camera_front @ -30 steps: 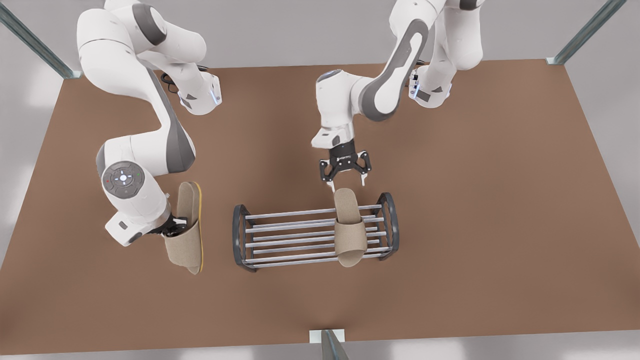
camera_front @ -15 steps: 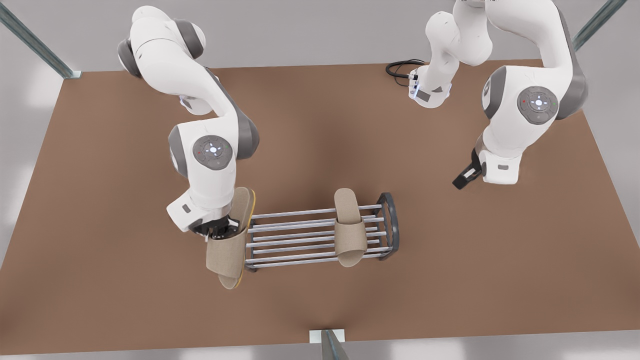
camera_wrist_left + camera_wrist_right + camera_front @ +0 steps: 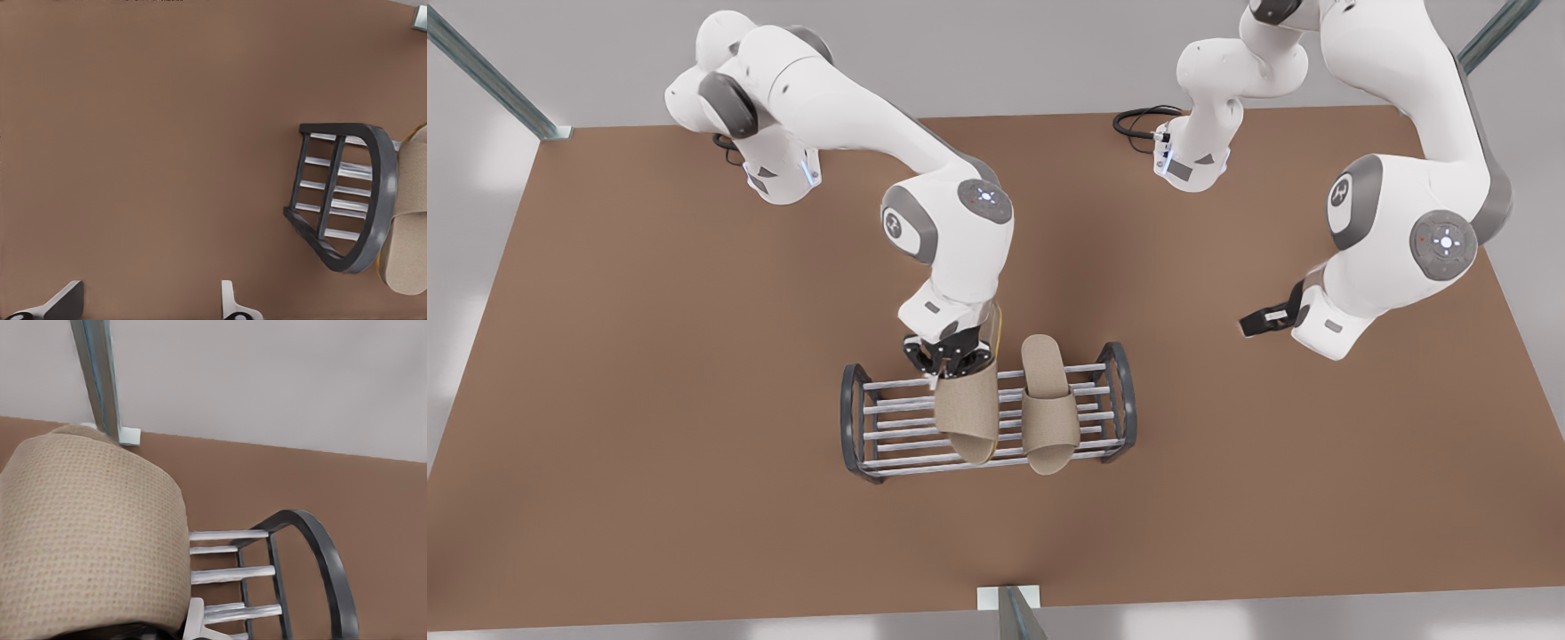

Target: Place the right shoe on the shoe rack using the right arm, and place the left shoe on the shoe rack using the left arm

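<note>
The shoe rack (image 3: 854, 423) stands mid-table. The left shoe (image 3: 1048, 409), a beige slipper, lies across its bars near the end on the front view's right. My right gripper (image 3: 947, 356) is shut on the strap of the right shoe (image 3: 967, 416), which is over the rack's middle right beside the left shoe; I cannot tell whether it touches the bars. The right wrist view has the held right shoe (image 3: 87, 547) close up before the shoe rack (image 3: 327, 553). My left gripper (image 3: 1261, 320) waits open at the front view's right, fingers (image 3: 63, 300) apart, facing the shoe rack (image 3: 377, 193) and left shoe (image 3: 410, 253).
Brown table (image 3: 649, 373) with free room on both sides of the rack and in front of it. Both arm bases (image 3: 778, 173) stand along the far edge, with a black cable (image 3: 1138, 120) by one. A metal post (image 3: 1009, 613) sits at the near edge.
My right gripper has carried the right shoe toward the front view's right, from the rack's end to over its middle. The left arm moved only slightly.
</note>
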Action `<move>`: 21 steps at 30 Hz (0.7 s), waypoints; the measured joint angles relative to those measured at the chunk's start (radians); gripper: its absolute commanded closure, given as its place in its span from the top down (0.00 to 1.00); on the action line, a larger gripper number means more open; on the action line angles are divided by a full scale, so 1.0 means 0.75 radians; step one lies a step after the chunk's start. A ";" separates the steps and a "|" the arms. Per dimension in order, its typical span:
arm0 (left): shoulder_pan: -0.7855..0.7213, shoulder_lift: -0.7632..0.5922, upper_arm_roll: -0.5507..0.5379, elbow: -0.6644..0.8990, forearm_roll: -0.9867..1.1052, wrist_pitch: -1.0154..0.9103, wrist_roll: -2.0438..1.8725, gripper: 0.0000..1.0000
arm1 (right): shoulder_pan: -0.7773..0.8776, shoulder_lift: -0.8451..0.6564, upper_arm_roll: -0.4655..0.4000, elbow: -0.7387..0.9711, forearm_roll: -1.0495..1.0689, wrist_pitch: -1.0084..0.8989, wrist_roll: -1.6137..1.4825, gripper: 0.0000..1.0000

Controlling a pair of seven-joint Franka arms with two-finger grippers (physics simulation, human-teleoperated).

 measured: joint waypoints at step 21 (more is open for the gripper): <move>0.003 -0.008 0.000 -0.002 0.020 0.002 0.312 1.00 | 0.051 -0.034 -0.108 -0.292 -0.007 0.318 0.050 0.21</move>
